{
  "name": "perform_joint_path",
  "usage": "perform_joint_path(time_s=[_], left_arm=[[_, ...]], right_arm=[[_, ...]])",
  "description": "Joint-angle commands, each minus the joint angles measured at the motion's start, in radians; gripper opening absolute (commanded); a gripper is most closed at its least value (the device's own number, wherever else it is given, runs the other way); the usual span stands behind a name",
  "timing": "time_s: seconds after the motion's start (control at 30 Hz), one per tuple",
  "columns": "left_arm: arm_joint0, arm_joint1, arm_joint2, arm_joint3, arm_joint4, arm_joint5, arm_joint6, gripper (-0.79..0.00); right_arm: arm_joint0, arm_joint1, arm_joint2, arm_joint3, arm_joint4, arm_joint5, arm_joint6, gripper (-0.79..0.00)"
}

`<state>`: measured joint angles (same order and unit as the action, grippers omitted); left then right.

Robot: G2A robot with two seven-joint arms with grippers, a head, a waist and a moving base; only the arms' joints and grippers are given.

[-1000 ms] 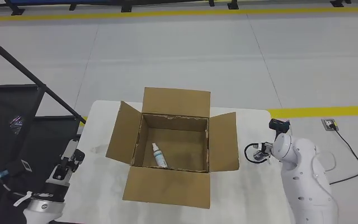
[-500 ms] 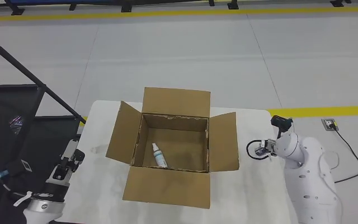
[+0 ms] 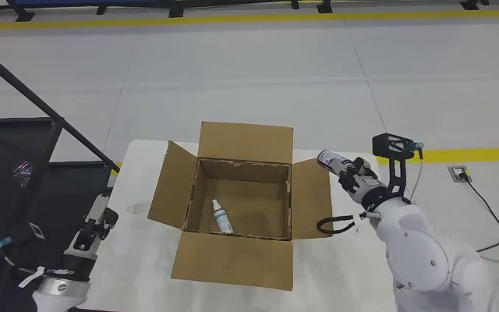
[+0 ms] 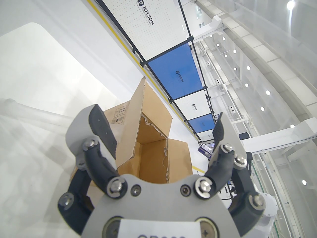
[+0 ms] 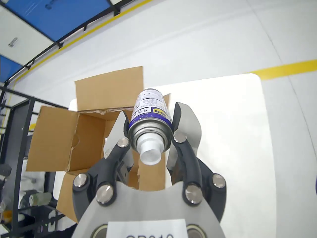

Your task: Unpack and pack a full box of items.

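Note:
An open cardboard box stands mid-table with its four flaps spread; a small white spray bottle lies on its floor. My right gripper is shut on a blue-and-white spray can, held in the air just off the box's right flap, as the top view shows the spray can and right gripper. My left gripper is open and holds nothing, raised at the table's left edge, facing the box. In the top view the left gripper sits beside the table.
The white table has bare room left and right of the box. A black frame and fabric rack stands to the left of the table. A black cable loop hangs from the right arm's wrist.
The right arm has swung up and toward the box, and the spray can now shows in its gripper beside the right flap. The left arm has not moved.

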<state>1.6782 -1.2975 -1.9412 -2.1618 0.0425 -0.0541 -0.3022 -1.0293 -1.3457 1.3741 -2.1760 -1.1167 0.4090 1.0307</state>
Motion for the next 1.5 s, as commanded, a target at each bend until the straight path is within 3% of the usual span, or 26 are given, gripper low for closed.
perform_joint_path(time_s=[0.0, 0.13, 0.33, 0.5, 0.63, 0.77, 0.9, 1.03, 1.23, 1.37, 1.47], left_arm=[[0.0, 0.0, 0.0, 0.0, 0.0, 0.0, 0.0, 0.0], [0.0, 0.0, 0.0, 0.0, 0.0, 0.0, 0.0, 0.0], [0.0, 0.0, 0.0, 0.0, 0.0, 0.0, 0.0, 0.0], [0.0, 0.0, 0.0, 0.0, 0.0, 0.0, 0.0, 0.0], [0.0, 0.0, 0.0, 0.0, 0.0, 0.0, 0.0, 0.0], [0.0, 0.0, 0.0, 0.0, 0.0, 0.0, 0.0, 0.0], [0.0, 0.0, 0.0, 0.0, 0.0, 0.0, 0.0, 0.0], [-0.001, 0.0, 0.0, 0.0, 0.003, -0.001, 0.006, 0.0], [-0.014, 0.002, 0.003, -0.003, 0.029, 0.014, 0.031, 0.0], [-0.037, 0.006, 0.017, 0.007, 0.099, 0.018, 0.042, 0.0], [-0.074, 0.009, 0.048, 0.04, 0.139, 0.024, 0.036, 0.0]], right_arm=[[0.031, -0.004, -0.09, 0.048, -0.019, -0.034, 0.025, -0.785], [0.157, -0.024, -0.282, 0.242, -0.114, -0.033, 0.071, -0.785], [0.35, -0.086, -0.525, 0.585, -0.133, -0.005, 0.123, -0.785], [0.455, -0.146, -0.659, 0.819, -0.135, 0.026, 0.113, -0.785], [0.508, -0.182, -0.701, 0.922, -0.112, 0.032, 0.114, -0.785], [0.535, -0.206, -0.718, 0.979, -0.099, 0.023, 0.127, -0.456], [0.551, -0.225, -0.727, 1.02, -0.1, 0.02, 0.134, -0.237], [0.561, -0.238, -0.72, 1.038, -0.093, 0.011, 0.136, -0.191], [0.551, -0.236, -0.668, 0.987, -0.094, -0.01, 0.147, -0.182], [0.497, -0.211, -0.566, 0.822, -0.065, -0.044, 0.17, -0.209], [0.408, -0.181, -0.465, 0.61, -0.083, -0.065, 0.191, -0.157]])
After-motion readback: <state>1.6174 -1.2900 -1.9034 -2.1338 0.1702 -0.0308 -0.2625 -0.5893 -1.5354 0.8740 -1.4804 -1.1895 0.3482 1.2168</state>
